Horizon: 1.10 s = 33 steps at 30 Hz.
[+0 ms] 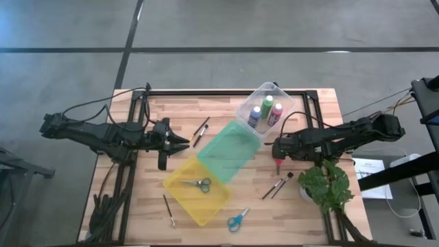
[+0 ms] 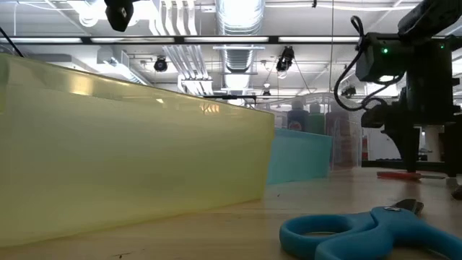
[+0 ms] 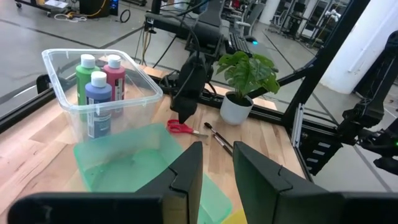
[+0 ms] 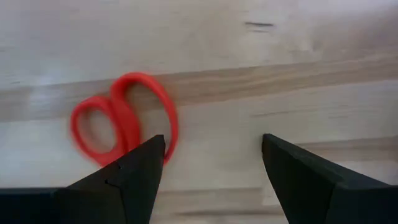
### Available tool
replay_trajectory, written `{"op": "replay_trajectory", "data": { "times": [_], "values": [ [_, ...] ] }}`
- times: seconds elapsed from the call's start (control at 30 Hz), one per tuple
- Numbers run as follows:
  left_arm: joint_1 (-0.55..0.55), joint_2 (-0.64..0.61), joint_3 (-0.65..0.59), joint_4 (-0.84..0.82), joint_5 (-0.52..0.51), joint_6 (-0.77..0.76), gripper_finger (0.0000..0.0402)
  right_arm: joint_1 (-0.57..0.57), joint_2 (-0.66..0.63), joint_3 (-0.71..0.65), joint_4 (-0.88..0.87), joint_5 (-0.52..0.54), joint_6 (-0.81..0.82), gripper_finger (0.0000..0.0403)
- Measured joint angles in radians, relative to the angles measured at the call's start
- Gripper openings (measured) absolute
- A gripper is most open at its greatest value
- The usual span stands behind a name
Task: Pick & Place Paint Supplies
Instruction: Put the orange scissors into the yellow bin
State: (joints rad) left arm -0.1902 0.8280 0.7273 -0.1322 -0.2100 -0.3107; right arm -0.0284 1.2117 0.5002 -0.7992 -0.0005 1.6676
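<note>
From above, the right gripper point(image 1: 278, 152) is seen poised over the red scissors point(image 1: 278, 165), beside the clear bin point(image 1: 248, 104) holding three paint bottles point(image 1: 266, 111); the left gripper point(image 1: 180, 143) is parked near the yellow bin point(image 1: 180, 195). At table height, blue scissors point(image 2: 361, 232) are seen lying flat. On the right wrist, the fingers point(image 4: 134, 168) are spread wide, the red handles point(image 4: 121, 121) lying ungrasped on the wood.

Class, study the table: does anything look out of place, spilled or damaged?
Nothing is spilled or broken. The three paint bottles stand upright in the clear bin. Still loose on the table: red scissors under the open right gripper, blue scissors and several brushes.
</note>
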Motion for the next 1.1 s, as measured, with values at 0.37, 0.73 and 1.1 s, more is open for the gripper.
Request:
{"op": "replay_trajectory", "data": {
  "times": [0.37, 0.73, 1.1],
  "values": [
    [0.0, 0.0, 0.0, 0.0, 0.0, -0.004, 0.0098, 0.0, 0.119, 0.053, 0.007, 0.0, -0.077, 0.0172],
    [0.0, 0.0, 0.0, 0.0, 0.0, -0.004, 0.0098, 0.01, 0.148, 0.068, 0.076, 0.005, -0.156, 0.0012],
    [0.0, 0.0, 0.0, 0.0, 0.0, -0.012, 0.0098, 0.141, 0.037, 0.122, 0.082, 0.061, -0.062, 0.0009]
  ]
}}
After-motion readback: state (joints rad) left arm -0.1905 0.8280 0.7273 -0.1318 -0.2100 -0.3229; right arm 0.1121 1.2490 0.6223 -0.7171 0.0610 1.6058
